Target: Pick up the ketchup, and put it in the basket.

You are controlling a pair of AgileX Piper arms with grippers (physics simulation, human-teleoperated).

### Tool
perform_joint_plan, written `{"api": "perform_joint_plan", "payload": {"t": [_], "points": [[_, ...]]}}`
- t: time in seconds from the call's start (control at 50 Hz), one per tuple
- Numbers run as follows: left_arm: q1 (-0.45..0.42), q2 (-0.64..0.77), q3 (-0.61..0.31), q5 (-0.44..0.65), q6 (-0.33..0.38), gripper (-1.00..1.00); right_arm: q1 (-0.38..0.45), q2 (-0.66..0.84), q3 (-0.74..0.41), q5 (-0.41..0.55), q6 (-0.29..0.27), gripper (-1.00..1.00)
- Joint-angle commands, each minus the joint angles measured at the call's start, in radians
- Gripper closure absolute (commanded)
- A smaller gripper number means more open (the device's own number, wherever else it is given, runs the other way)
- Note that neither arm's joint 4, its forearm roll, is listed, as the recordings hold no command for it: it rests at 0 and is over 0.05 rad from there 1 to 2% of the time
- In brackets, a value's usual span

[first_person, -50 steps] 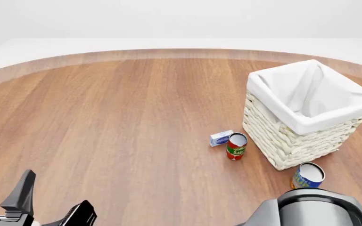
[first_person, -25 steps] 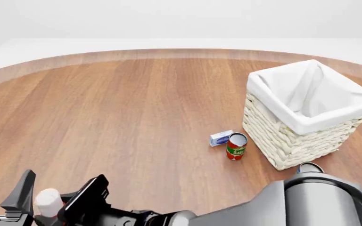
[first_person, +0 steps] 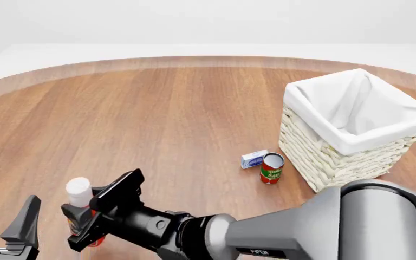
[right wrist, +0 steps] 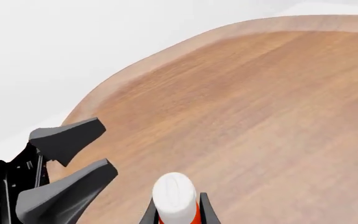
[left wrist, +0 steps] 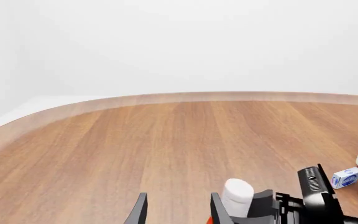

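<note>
Ketchup [first_person: 80, 208] stands squeezed between the right gripper [first_person: 101, 209] fingers, so it can go to the basket [first_person: 352, 130]; the left gripper [first_person: 4, 219] waits apart.

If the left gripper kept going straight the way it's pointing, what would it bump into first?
Probably nothing. The left gripper points out over bare table, and the way looks free to the far edge. The ketchup, held by the right gripper, sits just beside that line, though depth is hard to judge.

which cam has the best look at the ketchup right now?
Front view: the ketchup shows its white cap and some red body, held between the right gripper fingers. Right wrist view shows the cap and a red sliver at the frame edge. Left wrist view shows mostly the cap, body largely hidden.
</note>
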Motion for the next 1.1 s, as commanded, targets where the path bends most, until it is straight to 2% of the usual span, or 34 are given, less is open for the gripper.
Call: {"api": "perform_joint_plan", "payload": {"t": [0.02,0.5,0.68,0.78,0.82,0.9,0.92,1.1], "points": [[0.0,0.0,0.0,0.0,0.0,-1.0,-0.048,-0.034,-0.002,-0.002,0.013,1.0],[0.0,0.0,0.0,0.0,0.0,-1.0,-0.161,-0.181,0.051,-0.037,0.007,1.0],[0.0,0.0,0.0,0.0,0.0,-1.0,-0.241,-0.217,0.054,-0.042,-0.005,1.0],[0.0,0.0,0.0,0.0,0.0,-1.0,-0.274,-0.277,0.085,-0.058,-0.037,1.0],[0.0,0.0,0.0,0.0,0.0,-1.0,-0.27,-0.283,0.093,-0.061,-0.029,1.0],[0.0,0.0,0.0,0.0,0.0,-1.0,-0.319,-0.303,0.094,-0.046,-0.065,1.0],[0.0,0.0,0.0,0.0,0.0,-1.0,-0.337,-0.307,0.098,-0.053,-0.047,1.0],[0.0,0.0,0.0,0.0,0.0,-1.0,-0.412,-0.354,0.137,-0.071,-0.098,1.0]]}}
